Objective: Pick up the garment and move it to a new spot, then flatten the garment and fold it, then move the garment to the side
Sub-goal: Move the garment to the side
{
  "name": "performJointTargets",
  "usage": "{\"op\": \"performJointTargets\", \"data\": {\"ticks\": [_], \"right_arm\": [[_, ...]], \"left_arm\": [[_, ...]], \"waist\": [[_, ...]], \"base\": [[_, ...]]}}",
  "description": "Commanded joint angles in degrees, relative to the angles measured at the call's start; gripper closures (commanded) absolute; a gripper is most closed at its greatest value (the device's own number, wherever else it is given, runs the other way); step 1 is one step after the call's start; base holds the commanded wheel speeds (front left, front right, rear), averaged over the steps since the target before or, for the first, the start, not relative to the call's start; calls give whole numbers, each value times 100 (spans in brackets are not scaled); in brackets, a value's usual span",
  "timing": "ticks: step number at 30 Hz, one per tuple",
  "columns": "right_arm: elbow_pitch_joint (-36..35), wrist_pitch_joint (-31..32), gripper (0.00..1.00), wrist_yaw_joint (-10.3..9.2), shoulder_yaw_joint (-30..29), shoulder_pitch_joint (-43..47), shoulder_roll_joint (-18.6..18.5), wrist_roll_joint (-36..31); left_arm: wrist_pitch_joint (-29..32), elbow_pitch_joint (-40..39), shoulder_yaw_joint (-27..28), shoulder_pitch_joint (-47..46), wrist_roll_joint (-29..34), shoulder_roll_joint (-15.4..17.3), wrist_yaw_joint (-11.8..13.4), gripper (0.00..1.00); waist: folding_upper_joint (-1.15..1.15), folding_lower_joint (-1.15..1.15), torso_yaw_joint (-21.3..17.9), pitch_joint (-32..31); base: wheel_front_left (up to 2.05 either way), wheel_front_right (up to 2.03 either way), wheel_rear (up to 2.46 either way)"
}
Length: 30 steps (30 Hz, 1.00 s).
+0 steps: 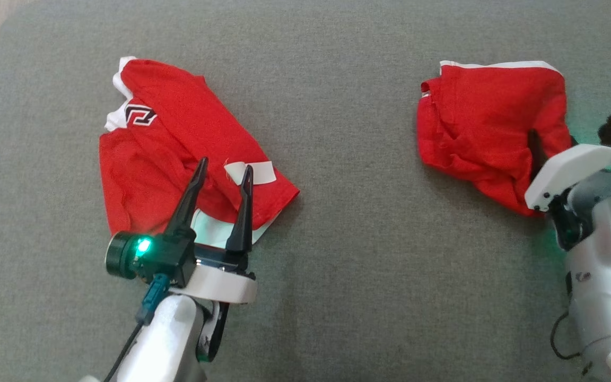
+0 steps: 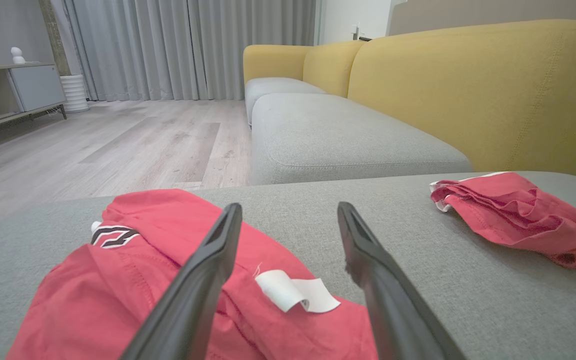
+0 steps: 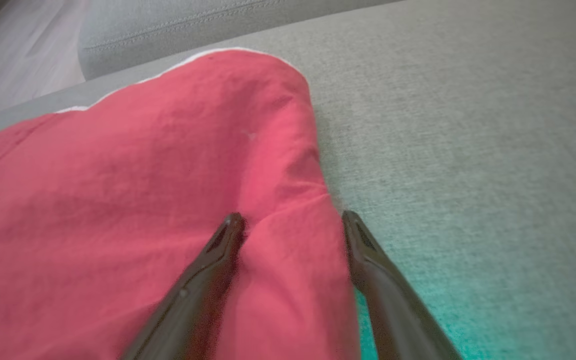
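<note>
Nearest us, the left hand (image 1: 226, 164) hangs wide over the near hem of the left red garment (image 1: 167, 122) by its white tag (image 2: 295, 295), the right hand (image 3: 292, 216), equally wide, straddles the right red garment's (image 1: 486, 106) edge on the grey cushion (image 1: 348, 239), so I'd sink low, pinch deep and lift level.

Left hand (image 1: 226, 164) and right hand (image 3: 292, 216) both point forward — fingers spread wide on each.
</note>
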Motion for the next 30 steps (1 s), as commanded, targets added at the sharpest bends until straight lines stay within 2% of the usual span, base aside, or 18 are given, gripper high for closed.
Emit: {"op": "performJointTargets", "data": {"ticks": [1, 2, 15, 19, 23, 27, 30], "right_arm": [[33, 72, 66, -4, 262, -91, 31, 19], [102, 48, 100, -4, 399, -112, -8, 10], [249, -644, 100, -4, 1853, -213, -866, -228], [187, -683, 100, -4, 2380, -161, -1469, -226], [204, -594, 100, -4, 2857, -145, -2222, -271], [326, -512, 100, -4, 3181, -169, -2898, -383], [332, -566, 100, -4, 3423, -267, -3350, -664]], "left_arm": [[-29, -150, 214, -182, 73, 4, -24, 0], [-29, -142, 227, -183, 77, 0, -23, 0], [-29, -151, 394, -68, 129, -17, -42, 0], [-29, -189, 428, -31, 151, -21, -52, 0], [-29, -246, 464, -18, 179, -21, -68, 0], [-29, -283, 492, -57, 213, -15, -90, 0], [-29, -308, 512, -124, 249, 3, -103, 0]], "waist": [[0, 0, -16, -22], [0, 0, -33, -35], [0, 0, -348, -359], [0, 0, -422, -383], [0, 0, -463, -306], [0, 0, -430, -169], [0, 0, -389, -40]], "base": [[0, 0, 0], [0, 0, 0], [0, 0, 0], [0, 0, 0], [0, 0, 0], [0, 0, 0], [0, 0, 0]]}}
